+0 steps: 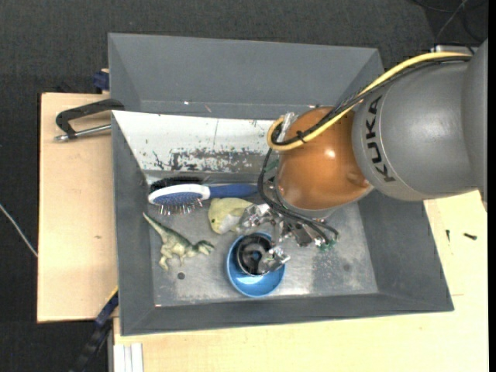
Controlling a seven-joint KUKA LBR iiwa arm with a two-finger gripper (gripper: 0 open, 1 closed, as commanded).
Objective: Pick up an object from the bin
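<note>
If going for the blue bowl (pixel 249 280), judged the likely pick as the nearest item, centre the gripper (pixel 264 244) over one thin wall rather than over the hollow, come down straight, close on that wall, then lift plumb so as not to tip out the contents. Gripper state: cannot tell, whether spread or pressed together; sited right over the bowl's mouth, at or just above the rim. Location of bowl: front middle of grey metal bin (pixel 130 231), upright on the floor, mouth up. Contents of bowl: something dark inside, kind not made out. Contents of bin besides: one blue-and-white hairbrush (pixel 180 198), lying flat toward the back left, handle pointing toward the arm; one pale yellow-green lump (pixel 227 214), just beside the gripper, between brush and bowl; one green toy dinosaur (pixel 177 246), left of the bowl, near but apart. Risk noted: lump close enough to be nudged on descent.
</note>
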